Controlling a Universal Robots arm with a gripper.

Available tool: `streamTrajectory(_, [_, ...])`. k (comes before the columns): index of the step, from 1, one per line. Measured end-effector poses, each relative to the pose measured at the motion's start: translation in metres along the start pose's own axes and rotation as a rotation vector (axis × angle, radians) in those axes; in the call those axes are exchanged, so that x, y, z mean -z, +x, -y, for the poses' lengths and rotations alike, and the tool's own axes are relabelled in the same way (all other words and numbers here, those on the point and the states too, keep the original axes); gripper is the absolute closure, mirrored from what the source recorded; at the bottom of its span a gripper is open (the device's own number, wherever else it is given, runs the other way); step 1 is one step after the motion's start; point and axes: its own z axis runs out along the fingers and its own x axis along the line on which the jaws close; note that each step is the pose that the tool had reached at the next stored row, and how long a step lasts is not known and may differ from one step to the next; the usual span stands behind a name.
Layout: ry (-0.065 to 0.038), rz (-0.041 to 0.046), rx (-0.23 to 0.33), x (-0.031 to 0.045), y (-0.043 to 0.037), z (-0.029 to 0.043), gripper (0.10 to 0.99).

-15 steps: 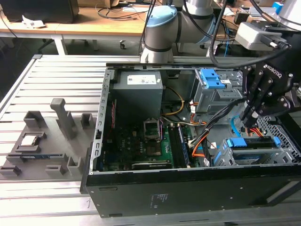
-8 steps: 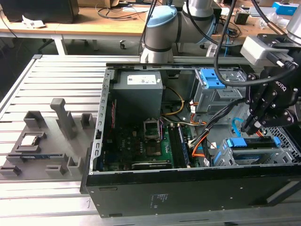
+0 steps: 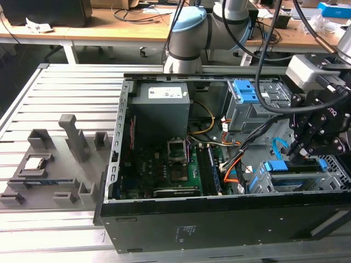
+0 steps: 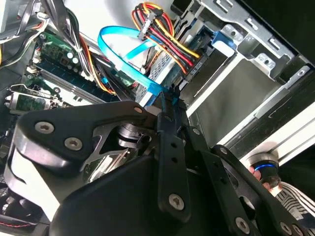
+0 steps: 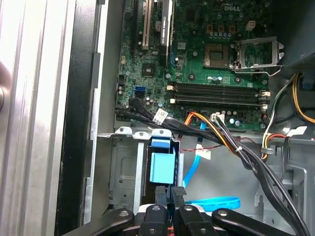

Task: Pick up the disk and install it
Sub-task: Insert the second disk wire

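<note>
The black gripper [image 5: 170, 192] has its jaws shut tight at the blue-framed silver hard disk [image 3: 299, 167], which is seated in the grey metal drive bay [image 3: 258, 183] on the exterior view's right. Whether they pinch its edge, I cannot tell. I judge it stiff, fairly heavy and shock-sensitive, best held by its plastic frame.

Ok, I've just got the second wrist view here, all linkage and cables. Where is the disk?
Observer: In the first wrist view the disk stands edge-on in the grey drive cage, its blue frame just ahead of the gripper. I cannot tell whether they touch.
Operator: And where does that cage sit in the case?
Observer: In the exterior view it is in the corner of the computer case on the exterior view's right, nearer the camera than a second cage with blue tabs.
</note>
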Motion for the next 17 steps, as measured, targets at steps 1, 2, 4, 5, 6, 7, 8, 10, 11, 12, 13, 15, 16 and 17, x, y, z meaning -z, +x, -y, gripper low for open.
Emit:
streamTrajectory(1, [0.000, 0.0000, 0.000, -0.0003, 0.0003, 0.0014, 0.925])
streamTrajectory(2, [0.000, 0.0000, 0.000, -0.0005, 0.0004, 0.0026, 0.925])
streamTrajectory(4, [0.000, -0.0001, 0.000, -0.0009, 0.0006, 0.0054, 0.925])
streamTrajectory(5, [0.000, 0.0000, 0.000, -0.0009, 0.0006, 0.0061, 0.925])
streamTrajectory(6, [0.000, 0.0000, 0.000, -0.0011, 0.0006, 0.0068, 0.925])
streamTrajectory(7, [0.000, 0.0006, 0.000, -0.0018, 0.0007, 0.0079, 0.925])
streamTrajectory(8, [0.000, 0.0040, 0.000, -0.0036, 0.0009, 0.0080, 0.925])
streamTrajectory(10, [0.000, 0.0085, 0.001, -0.0055, 0.0013, 0.0082, 0.925])
streamTrajectory(11, [0.000, 0.0117, 0.001, -0.0067, 0.0016, 0.0083, 0.925])
streamTrajectory(12, [0.000, 0.0138, 0.001, -0.0085, 0.0026, 0.0084, 0.925])
streamTrajectory(13, [0.000, 0.0133, 0.001, -0.0092, 0.0032, 0.0084, 0.925])
streamTrajectory(15, [0.000, 0.0131, 0.001, -0.0094, 0.0035, 0.0084, 0.925])
streamTrajectory(16, [0.000, 0.0132, 0.001, -0.0095, 0.0035, 0.0084, 0.925])
streamTrajectory(17, [0.000, 0.0131, 0.001, -0.0095, 0.0035, 0.0084, 0.925])
